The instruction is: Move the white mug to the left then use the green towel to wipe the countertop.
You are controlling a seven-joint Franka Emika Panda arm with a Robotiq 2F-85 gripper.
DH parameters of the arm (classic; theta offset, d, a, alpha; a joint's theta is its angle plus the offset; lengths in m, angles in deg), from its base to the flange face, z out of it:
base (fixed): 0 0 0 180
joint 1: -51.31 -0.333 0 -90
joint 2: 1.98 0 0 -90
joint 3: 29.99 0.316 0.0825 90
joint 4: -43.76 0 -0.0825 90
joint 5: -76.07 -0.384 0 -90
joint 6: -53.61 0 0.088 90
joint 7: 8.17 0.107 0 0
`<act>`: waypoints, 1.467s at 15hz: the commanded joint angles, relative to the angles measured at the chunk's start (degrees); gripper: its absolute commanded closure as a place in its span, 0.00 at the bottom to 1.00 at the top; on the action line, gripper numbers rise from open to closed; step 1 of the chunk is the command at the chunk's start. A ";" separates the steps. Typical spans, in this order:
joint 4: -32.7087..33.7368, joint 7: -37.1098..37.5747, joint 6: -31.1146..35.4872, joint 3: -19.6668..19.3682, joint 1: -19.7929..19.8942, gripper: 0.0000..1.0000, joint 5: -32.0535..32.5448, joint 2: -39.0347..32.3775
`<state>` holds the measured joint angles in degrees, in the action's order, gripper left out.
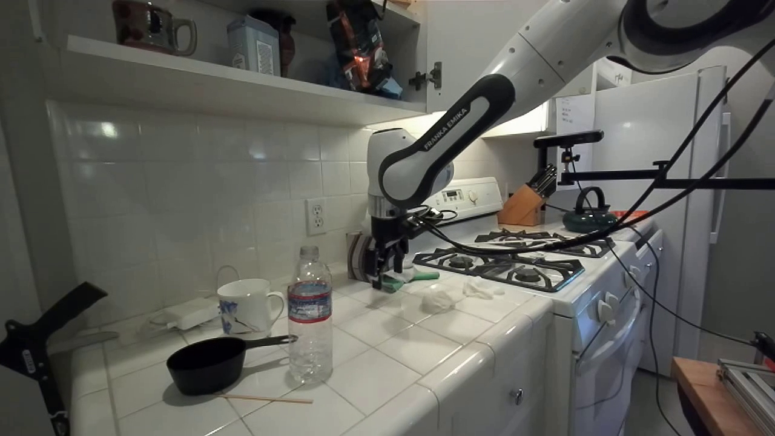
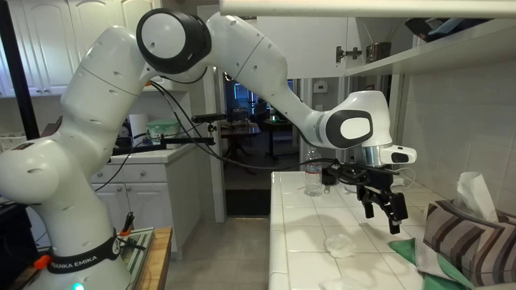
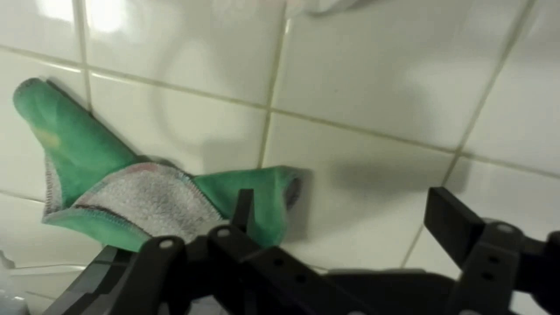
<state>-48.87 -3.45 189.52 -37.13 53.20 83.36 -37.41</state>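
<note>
Jaws spread wide above white glossy square-tiled worktop (image 1: 418,351); wrist view shows tile and one corner of rumpled green cloth towel (image 3: 153,197) with grey fuzzy underside in the gap. Towel lies on the worktop just beside brown-and-grey striped tissue box (image 2: 463,245), can't tell if touching. Two crumpled white tissues (image 1: 437,300) sit near, between towel and front edge. White ceramic mug (image 1: 245,309) with blue print stands upright, well apart from jaws, and is crowded: in an exterior view, black saucepan (image 1: 206,366) just in front, clear plastic water bottle (image 1: 310,348) with red-and-blue label on handle side, white block with cable (image 1: 192,313) just beyond. Saucepan handle overlaps bottle there, contact unclear. Thin light-brown stick (image 1: 266,399) lies near saucepan. White gas stove (image 1: 596,333) with black grates stands just beside worktop.
</note>
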 commanded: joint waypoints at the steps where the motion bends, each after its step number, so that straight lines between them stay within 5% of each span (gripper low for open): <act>1: 5.80 4.09 0.40 -2.53 0.23 0.00 0.99 -4.82; 11: 16.15 6.65 0.25 -5.23 3.37 0.00 -0.16 -13.17; 13: 17.64 6.64 -0.42 -5.02 4.04 0.26 -0.56 -14.37; 16: 18.25 7.76 -4.25 -4.95 3.86 0.49 -1.08 -14.57; 22: 9.05 2.87 -8.25 -2.19 3.35 0.89 -1.03 -6.90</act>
<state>-33.03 2.79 182.90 -41.78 56.46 83.00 -48.86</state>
